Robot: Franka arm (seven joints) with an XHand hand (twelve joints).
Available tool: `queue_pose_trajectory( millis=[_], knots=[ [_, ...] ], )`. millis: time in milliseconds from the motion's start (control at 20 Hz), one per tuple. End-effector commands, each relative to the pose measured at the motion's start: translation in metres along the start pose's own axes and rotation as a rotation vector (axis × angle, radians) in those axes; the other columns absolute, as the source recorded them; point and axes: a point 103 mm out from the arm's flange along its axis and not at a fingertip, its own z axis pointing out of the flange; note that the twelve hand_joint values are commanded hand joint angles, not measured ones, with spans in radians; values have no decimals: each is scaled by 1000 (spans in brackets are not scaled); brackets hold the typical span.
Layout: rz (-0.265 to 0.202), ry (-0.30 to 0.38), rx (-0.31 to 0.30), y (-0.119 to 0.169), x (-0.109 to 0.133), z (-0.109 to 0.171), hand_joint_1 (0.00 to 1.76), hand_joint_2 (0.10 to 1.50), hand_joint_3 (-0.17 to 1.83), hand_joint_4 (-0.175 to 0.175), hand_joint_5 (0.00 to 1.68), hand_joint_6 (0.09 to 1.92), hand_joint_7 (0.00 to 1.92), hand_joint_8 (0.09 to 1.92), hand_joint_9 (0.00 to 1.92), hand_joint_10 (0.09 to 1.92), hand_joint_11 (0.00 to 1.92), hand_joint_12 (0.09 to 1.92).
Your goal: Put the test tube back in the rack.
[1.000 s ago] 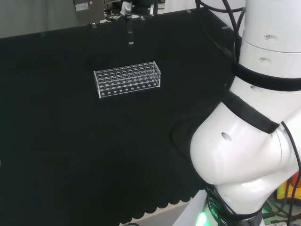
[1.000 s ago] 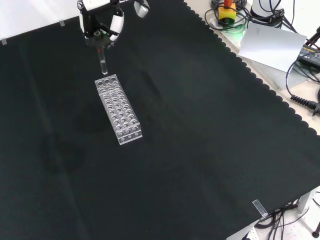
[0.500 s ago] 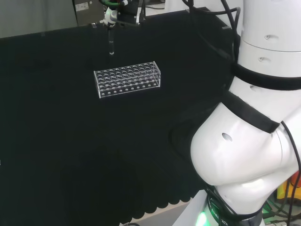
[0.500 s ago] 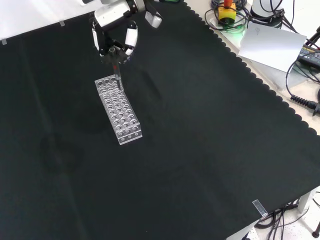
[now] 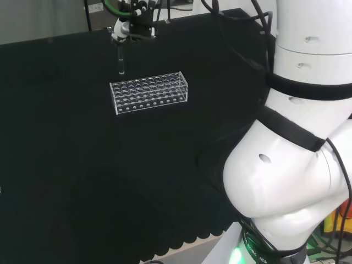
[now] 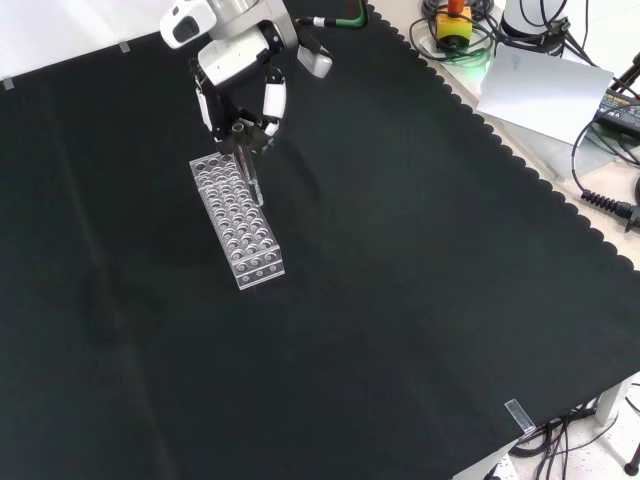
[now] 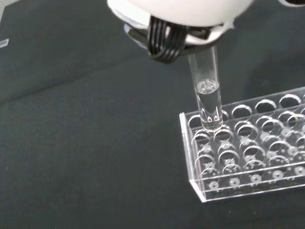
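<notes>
Glossy white arm links (image 5: 286, 181), black joint bands, black-and-white hand (image 6: 238, 75), black cables

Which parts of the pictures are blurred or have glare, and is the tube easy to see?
Wrist view: the hand is a blurred white mass, the tube and rack sharp with small highlights. Head view: the tube is faint against the black cloth.

Hand (image 5: 131, 28) at far edge of bench (image 5: 82, 181), pinching test tube (image 5: 120, 61) upright. Tube hangs just above far left corner of clear rack (image 5: 149, 92), not inserted.
</notes>
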Motion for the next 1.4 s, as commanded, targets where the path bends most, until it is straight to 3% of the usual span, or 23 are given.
queue_pose_trajectory(
  millis=[50,700,1400],
  knots=[
    [-14,0,32,4,9,18,1329,699,547,-175,1366,162,1380,699,1592,595,1232,913],
    [-7,-21,70,18,8,47,1329,698,547,-175,1367,160,1380,699,1592,596,1231,913],
    [59,11,53,35,-9,52,1329,698,547,-175,1368,158,1380,699,1591,596,1231,913]
  ],
)
